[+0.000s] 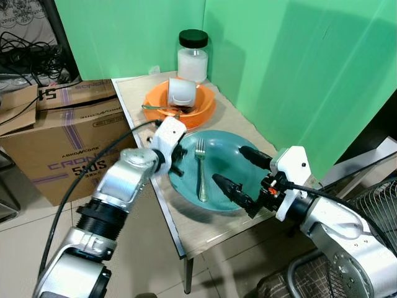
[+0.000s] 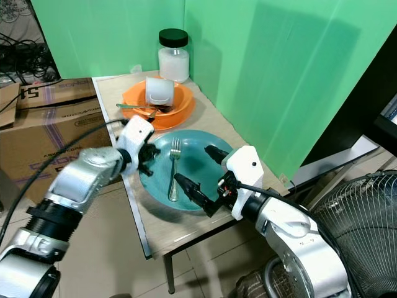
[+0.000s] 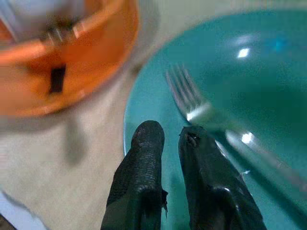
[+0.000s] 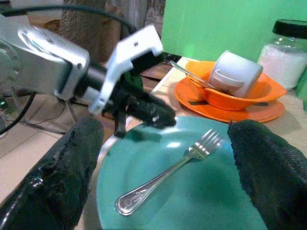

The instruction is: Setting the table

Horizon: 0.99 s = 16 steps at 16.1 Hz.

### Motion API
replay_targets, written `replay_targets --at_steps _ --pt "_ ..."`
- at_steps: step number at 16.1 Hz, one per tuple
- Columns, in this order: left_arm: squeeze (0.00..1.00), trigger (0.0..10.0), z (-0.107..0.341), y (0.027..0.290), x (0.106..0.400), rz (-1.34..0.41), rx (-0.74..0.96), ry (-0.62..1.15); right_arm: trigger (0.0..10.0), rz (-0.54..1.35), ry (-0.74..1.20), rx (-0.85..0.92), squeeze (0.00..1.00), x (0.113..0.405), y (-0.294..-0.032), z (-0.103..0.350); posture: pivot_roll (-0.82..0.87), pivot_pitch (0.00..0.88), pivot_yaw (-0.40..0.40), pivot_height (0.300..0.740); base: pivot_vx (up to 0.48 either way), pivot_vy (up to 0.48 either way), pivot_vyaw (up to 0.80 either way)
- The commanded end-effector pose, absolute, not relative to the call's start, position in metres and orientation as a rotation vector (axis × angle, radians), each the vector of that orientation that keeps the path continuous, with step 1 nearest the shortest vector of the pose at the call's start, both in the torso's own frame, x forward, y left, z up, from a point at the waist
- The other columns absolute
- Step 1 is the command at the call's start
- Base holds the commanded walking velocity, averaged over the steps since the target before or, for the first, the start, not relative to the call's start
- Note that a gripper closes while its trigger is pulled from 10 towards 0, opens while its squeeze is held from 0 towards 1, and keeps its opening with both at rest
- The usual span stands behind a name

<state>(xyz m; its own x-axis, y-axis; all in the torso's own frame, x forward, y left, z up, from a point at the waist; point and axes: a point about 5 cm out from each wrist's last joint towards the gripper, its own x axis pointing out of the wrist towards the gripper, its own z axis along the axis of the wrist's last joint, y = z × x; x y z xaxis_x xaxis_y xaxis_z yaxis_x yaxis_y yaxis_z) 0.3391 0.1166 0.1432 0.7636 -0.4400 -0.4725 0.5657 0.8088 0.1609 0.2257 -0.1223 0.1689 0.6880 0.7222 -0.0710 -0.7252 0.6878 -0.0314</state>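
While one fork (image 1: pixel 201 171) lies on the single teal plate (image 1: pixel 232 146), the closed left gripper (image 1: pixel 180 153) and open right gripper (image 1: pixel 240 174) flank it.

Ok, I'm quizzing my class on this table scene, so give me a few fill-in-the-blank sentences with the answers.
1. The fork lies on the ____ plate.
2. The white mug lies tipped in the ____ bowl.
3. The jar has a ____ lid.
4. The right gripper's fingers are ____.

Answers: teal; orange; black; open
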Motion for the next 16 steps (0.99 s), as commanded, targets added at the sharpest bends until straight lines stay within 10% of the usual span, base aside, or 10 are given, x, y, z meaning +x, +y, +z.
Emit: replay_targets --at_steps 1,2,8,16 --pt "0.46 10.0 0.152 0.116 0.340 -0.564 0.298 0.392 10.0 0.795 0.033 -0.055 0.00 0.229 -0.126 0.173 0.04 0.000 -0.016 0.740 0.000 0.000 0.00" --pt "1.00 10.0 0.160 0.116 0.340 -0.554 0.276 0.359 10.0 0.795 0.033 -0.053 0.00 0.229 -0.125 0.173 0.04 0.000 -0.015 0.740 0.000 0.000 0.00" --pt "1.00 10.0 0.192 0.138 0.304 -0.459 0.208 0.066 10.0 0.710 0.064 -0.029 0.00 0.226 -0.127 0.162 0.05 0.000 0.009 0.740 0.000 0.000 0.00" --pt "0.93 10.0 0.155 0.151 0.235 -0.529 0.315 0.145 10.0 0.456 0.193 -0.088 0.00 0.260 -0.135 0.139 0.08 0.000 -0.015 0.740 0.000 0.000 0.00"
